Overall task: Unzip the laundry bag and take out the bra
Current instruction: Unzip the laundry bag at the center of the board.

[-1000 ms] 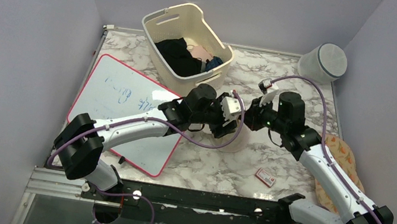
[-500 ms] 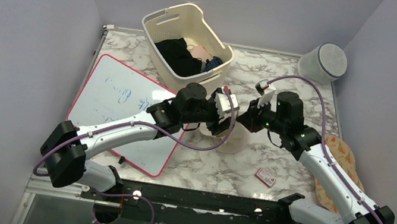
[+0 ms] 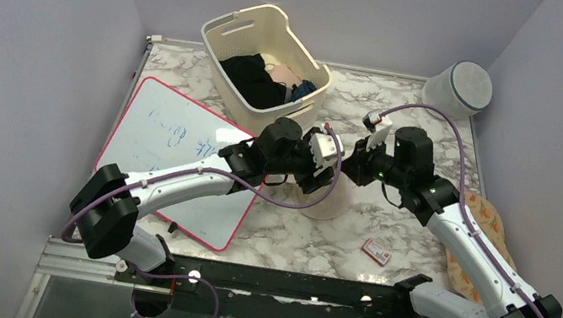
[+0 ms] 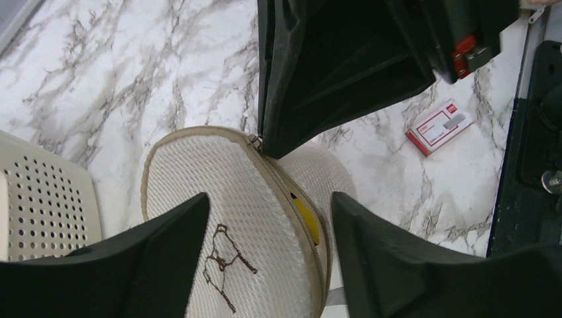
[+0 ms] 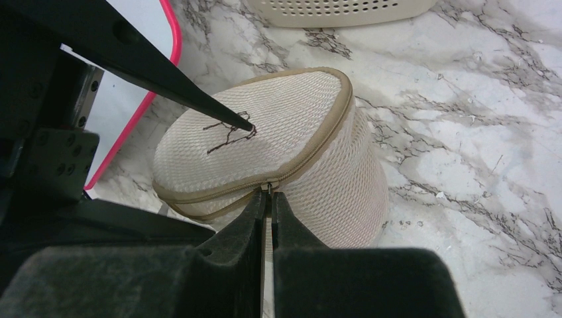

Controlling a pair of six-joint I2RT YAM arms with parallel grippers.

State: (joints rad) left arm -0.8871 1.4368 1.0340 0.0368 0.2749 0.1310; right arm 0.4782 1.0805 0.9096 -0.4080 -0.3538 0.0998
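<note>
Your right gripper (image 5: 268, 202) pinches the zipper pull (image 5: 268, 188) of the laundry bag (image 5: 278, 126) at frame centre; your left gripper (image 4: 268, 205) stands released, straddling its top.

the left arm (image 3: 181, 181) and right arm (image 3: 473, 249) are wearing white shells between chunky black joints. a purple cable (image 3: 424, 107) is running along each arm. white camera blocks (image 3: 324, 147) are showing at the wrists. the left fingers (image 4: 132, 265) and right fingers (image 5: 219, 265) are showing matte black and wedge-shaped. a red tab (image 4: 464, 50) is showing on the right arm's end housing.
</note>
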